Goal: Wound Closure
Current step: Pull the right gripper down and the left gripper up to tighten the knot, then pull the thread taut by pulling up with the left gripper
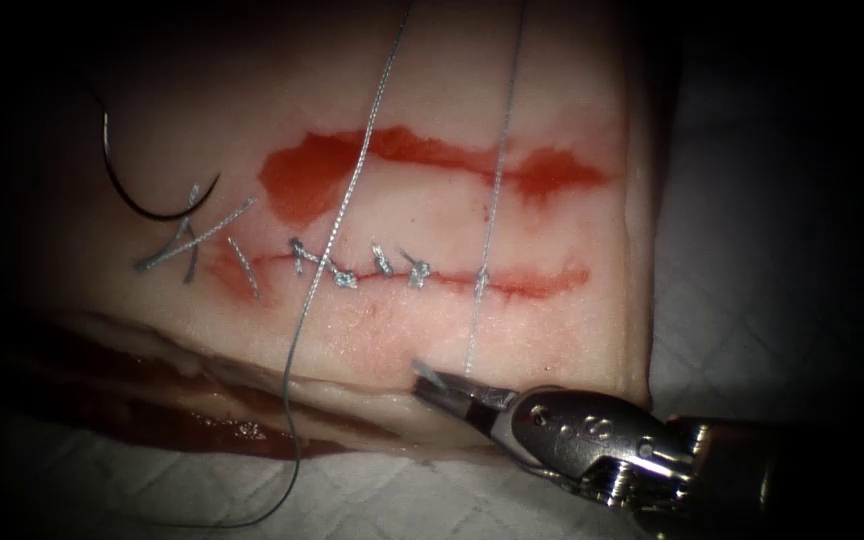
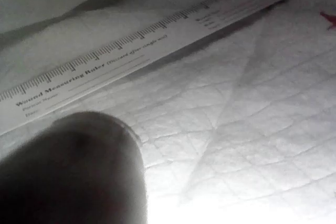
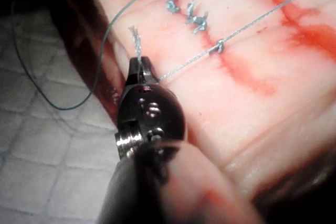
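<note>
Right tool (image 1: 449, 388) jaws closed on thread (image 1: 493, 190) end below the cut (image 1: 422, 272); needle (image 1: 147, 195) lies free upper left on tissue (image 1: 512, 330); several stitches (image 1: 352, 270) tied, cut's right end unstitched.

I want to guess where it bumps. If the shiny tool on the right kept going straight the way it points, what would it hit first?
Probably the pale pork-belly tissue. The right arm's metal tool, jaws shut on a frayed grey thread end, points up-left over the tissue's near edge. Depth is unclear, so it may pass just above.
</note>
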### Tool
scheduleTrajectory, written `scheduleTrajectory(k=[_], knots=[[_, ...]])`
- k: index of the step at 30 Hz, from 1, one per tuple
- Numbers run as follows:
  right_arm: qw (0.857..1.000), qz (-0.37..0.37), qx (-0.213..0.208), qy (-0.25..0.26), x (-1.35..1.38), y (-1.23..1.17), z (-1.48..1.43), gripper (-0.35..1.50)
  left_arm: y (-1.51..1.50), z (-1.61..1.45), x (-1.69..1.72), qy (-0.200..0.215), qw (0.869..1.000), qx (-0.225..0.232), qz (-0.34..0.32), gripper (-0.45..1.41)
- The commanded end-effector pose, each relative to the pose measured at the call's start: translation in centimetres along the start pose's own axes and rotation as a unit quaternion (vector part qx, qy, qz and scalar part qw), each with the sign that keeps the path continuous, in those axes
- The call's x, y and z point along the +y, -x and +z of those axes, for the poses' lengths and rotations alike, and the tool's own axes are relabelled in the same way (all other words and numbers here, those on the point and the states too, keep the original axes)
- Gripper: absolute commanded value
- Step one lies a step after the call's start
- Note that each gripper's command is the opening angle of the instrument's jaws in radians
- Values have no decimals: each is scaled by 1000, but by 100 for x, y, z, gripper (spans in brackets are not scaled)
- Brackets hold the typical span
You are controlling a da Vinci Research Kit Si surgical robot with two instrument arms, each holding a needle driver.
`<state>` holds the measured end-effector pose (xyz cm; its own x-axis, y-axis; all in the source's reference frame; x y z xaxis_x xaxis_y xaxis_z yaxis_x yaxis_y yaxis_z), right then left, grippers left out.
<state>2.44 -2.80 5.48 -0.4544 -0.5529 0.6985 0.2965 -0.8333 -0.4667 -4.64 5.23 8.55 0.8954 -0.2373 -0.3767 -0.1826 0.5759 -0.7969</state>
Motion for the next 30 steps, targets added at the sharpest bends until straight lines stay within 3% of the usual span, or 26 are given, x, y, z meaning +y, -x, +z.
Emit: scheduleTrajectory(k=[1, 20, 24, 25, 26, 27, 30], knots=[[1000, 0, -1, 1, 1, 2, 10, -35, 8, 6, 5, 1, 1000, 1, -1, -45], [1000, 6, 19, 17, 15, -1, 11, -35, 19, 16, 13, 3, 1000, 5, -3, -45], [999, 22, 17, 22, 13, 1, 11, -30, 9, 11, 13, 3, 1000, -5, -4, -45], [999, 22, 9, 24, 10, 3, 10, 20, 2, 8, 13, 4, 1000, -13, -4, -45], [1000, 6, -3, 31, 5, 8, 6, 89, -7, 3, 13, 5, 1000, -20, -5, -45], [999, 1, -11, 38, 0, 12, 1, 115, -17, -1, 13, 4, 1000, -23, -3, -45], [999, 0, -39, 17, -13, 26, -17, 130, -58, -21, 10, -3, 999, -25, -22, -45]])
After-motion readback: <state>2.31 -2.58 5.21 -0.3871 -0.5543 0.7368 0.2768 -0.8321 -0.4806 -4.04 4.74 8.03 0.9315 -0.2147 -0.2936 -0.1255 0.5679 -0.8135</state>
